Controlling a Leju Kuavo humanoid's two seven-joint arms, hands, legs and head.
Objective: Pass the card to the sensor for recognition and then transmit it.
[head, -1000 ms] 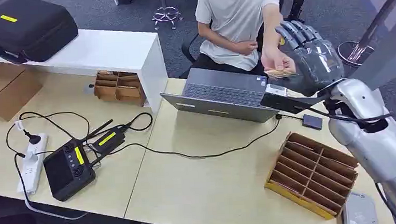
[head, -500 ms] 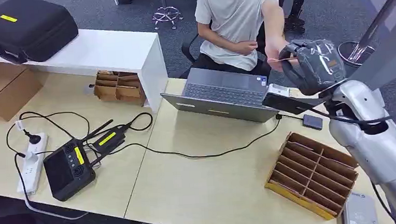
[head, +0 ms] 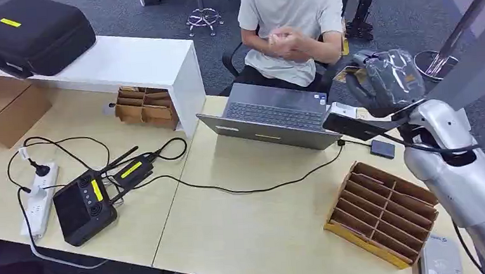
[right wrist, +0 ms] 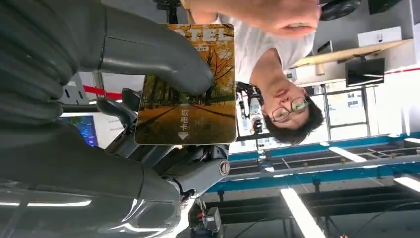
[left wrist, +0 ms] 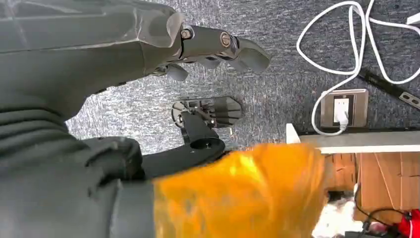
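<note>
Grey and plastic-wrapped, the right robot hand [head: 386, 80] is raised at the right of the head view, above the far edge of the tabletop [head: 258, 225], and it is grasping the card [right wrist: 190, 87]. In the right wrist view the thick thumb [right wrist: 148, 47] presses across the card's face while darker fingers lie behind it; the card bears an autumn avenue of trees and printed characters. From the head view just a thin yellowish sliver shows beside the hand, probably the card's edge, though it is too small to be sure. A person [head: 293, 19] in a white shirt sits just beyond, in the upper middle of the frame, both hands clasped together at the chest, apart from the robot hand.

Below the hand a laptop [head: 273, 116] stands open on the tabletop, and a small dark square device [head: 382, 149] lies to its right. At lower right a cardboard divider tray [head: 381, 212] shows slots with nothing visible in them. A second cardboard tray [head: 146, 106] sits at upper left of centre under a white shelf [head: 121, 62], its contents unclear. On the shelf rests a black case [head: 30, 32]; a brown cardboard box [head: 3, 107] lies at far left. A handheld controller [head: 84, 209] and a white power strip [head: 40, 199] lie lower left.

The left robot hand [left wrist: 198, 44] hangs over grey carpet, fingers loosely apart, holding nothing.
</note>
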